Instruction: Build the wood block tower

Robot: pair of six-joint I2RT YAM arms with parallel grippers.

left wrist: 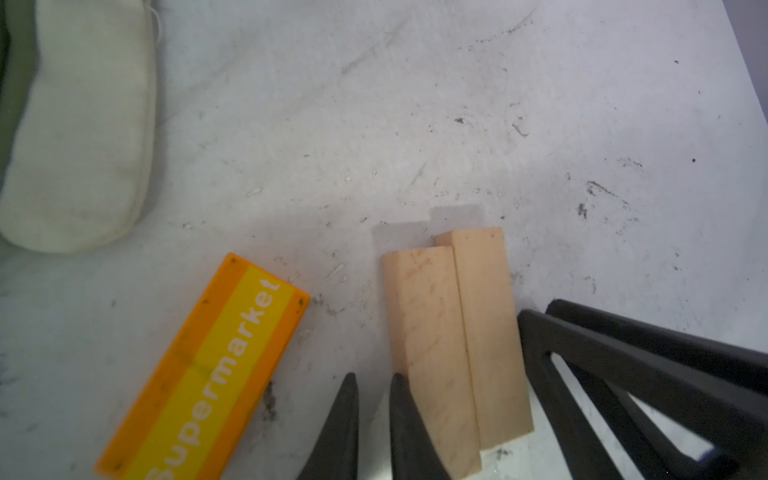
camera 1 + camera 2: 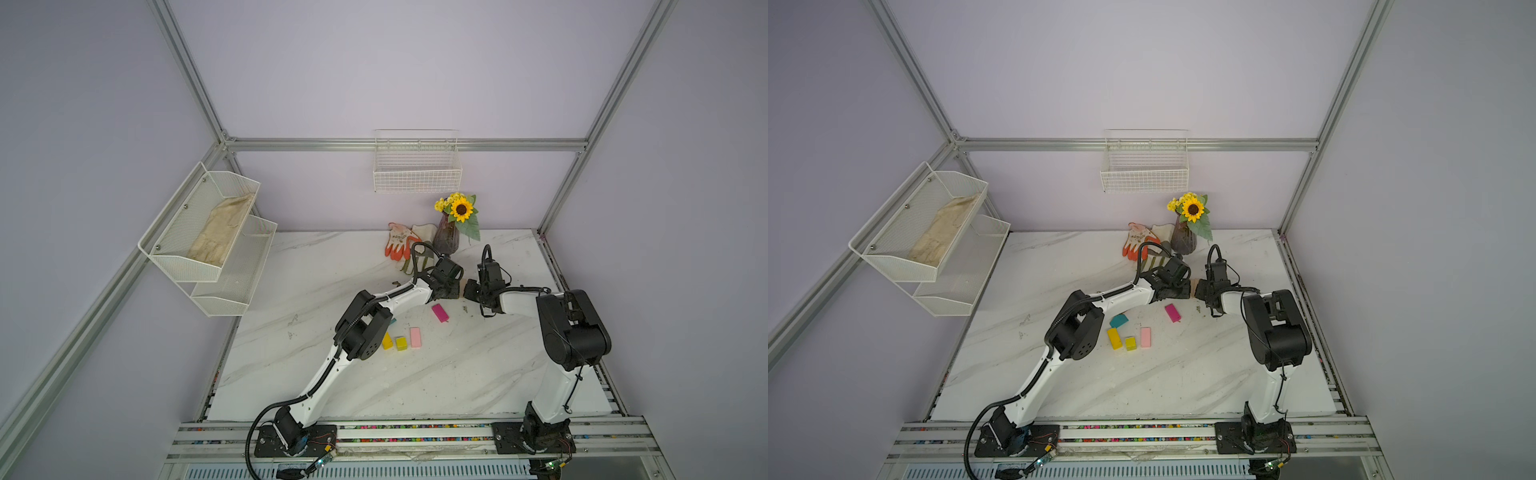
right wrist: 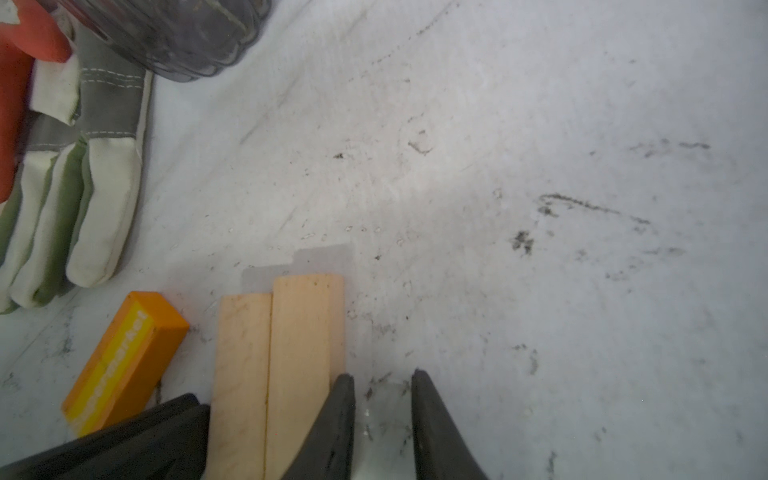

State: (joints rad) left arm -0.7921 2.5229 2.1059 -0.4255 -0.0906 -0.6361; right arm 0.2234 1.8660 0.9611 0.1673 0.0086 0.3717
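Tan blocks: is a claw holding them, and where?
Held between the two grippers. The left gripper and right gripper each seem to press one finger against an outer long side of the tan blocks.

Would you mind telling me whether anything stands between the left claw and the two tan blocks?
Nothing visible does. The left claw, shut, sits right against the nearer tan block; the orange Supermarket block lies on the claw's other side, apart from both.
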